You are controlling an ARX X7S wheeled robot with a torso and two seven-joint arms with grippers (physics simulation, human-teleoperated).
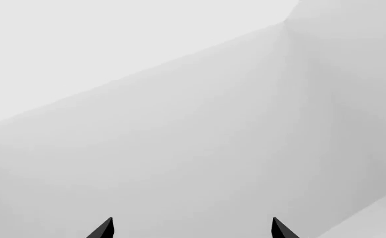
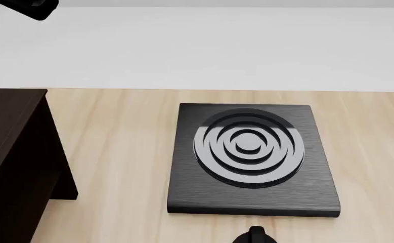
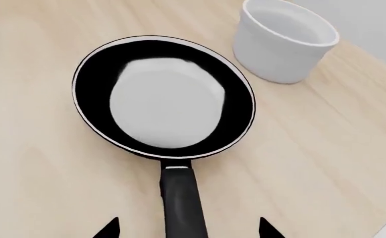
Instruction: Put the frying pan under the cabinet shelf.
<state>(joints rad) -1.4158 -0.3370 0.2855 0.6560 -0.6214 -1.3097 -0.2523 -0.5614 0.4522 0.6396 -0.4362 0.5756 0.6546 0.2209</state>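
The frying pan (image 3: 163, 101), black with a pale grey-white inside, lies flat on the light wooden table in the right wrist view. Its long black handle (image 3: 183, 203) runs back between the two tips of my right gripper (image 3: 189, 229), which is open and straddles the handle without touching it. In the head view the cabinet shelf (image 2: 11, 162), dark brown and boxy, stands at the left edge. My left gripper (image 1: 193, 228) is open on plain pale grey background with nothing between its tips.
A white bowl (image 3: 284, 40) stands just beyond the pan. A square black plate with concentric rings (image 2: 252, 158) lies on the wooden table (image 2: 122, 152). A dark arm part (image 2: 31, 6) shows in the corner and a dark knob (image 2: 256, 235) at the near edge.
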